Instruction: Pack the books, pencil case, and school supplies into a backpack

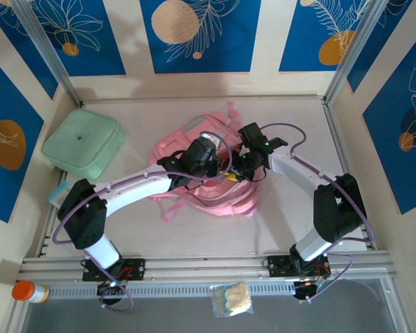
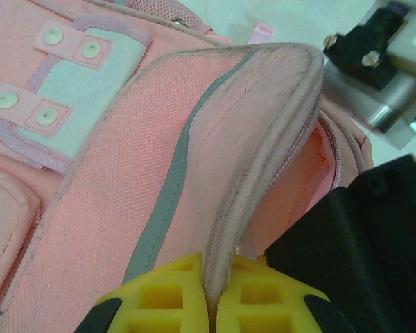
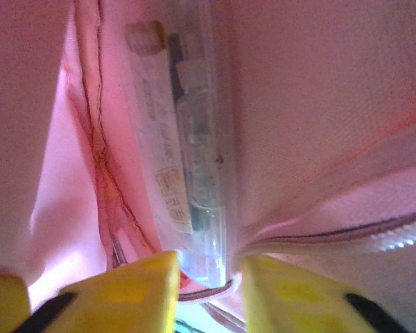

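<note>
Backpack [image 2: 125, 173] rim is what your left pincer [image 2: 211, 302] has. Its yellow fingers [image 2: 159, 298] are clenched on the piped edge of the raised flap, holding the mouth apart.

Your right pincer [image 3: 209, 281] sits at that mouth, flanking the near end of a clear pencil case [image 3: 194, 139]. You cannot tell whether it pinches the case or merely stands beside it.

The case lies straight ahead of that pincer. Its long axis runs away from you into the backpack, with a pink wall on one side and the zipped flap on the other. Your right arm is therefore the nearer one, and I judge the coming move to be a push along that axis.

From above, both arms reach inward, their forearms converging over the backpack in the middle of the surface [image 1: 277, 111]. A green pouch [image 1: 82, 142] lies well apart on the left.
</note>
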Robot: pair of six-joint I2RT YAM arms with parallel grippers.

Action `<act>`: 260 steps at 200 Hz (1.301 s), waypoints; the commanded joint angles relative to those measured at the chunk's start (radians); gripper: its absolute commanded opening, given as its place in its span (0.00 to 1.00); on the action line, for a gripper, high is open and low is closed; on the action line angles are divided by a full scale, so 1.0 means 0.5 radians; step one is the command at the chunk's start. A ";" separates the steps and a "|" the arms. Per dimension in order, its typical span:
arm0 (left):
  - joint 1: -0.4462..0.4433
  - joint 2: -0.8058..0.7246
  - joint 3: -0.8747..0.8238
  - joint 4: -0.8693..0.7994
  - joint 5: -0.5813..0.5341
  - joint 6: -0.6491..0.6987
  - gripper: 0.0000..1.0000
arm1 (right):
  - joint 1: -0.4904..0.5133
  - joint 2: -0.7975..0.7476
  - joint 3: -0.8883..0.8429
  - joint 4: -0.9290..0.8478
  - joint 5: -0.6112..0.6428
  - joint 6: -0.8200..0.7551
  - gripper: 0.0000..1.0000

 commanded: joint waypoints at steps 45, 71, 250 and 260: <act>0.010 -0.068 -0.019 0.189 0.065 -0.100 0.00 | 0.083 0.111 -0.040 0.419 -0.212 0.162 0.07; 0.011 -0.082 -0.020 0.166 0.065 -0.112 0.00 | 0.049 0.093 -0.062 0.340 -0.193 0.132 0.05; 0.014 -0.099 -0.172 0.284 0.211 -0.289 0.00 | 0.046 -0.083 -0.309 0.511 -0.147 -0.066 0.02; 0.018 -0.071 -0.164 0.278 0.247 -0.290 0.00 | 0.040 -0.158 -0.318 0.436 -0.084 -0.113 0.05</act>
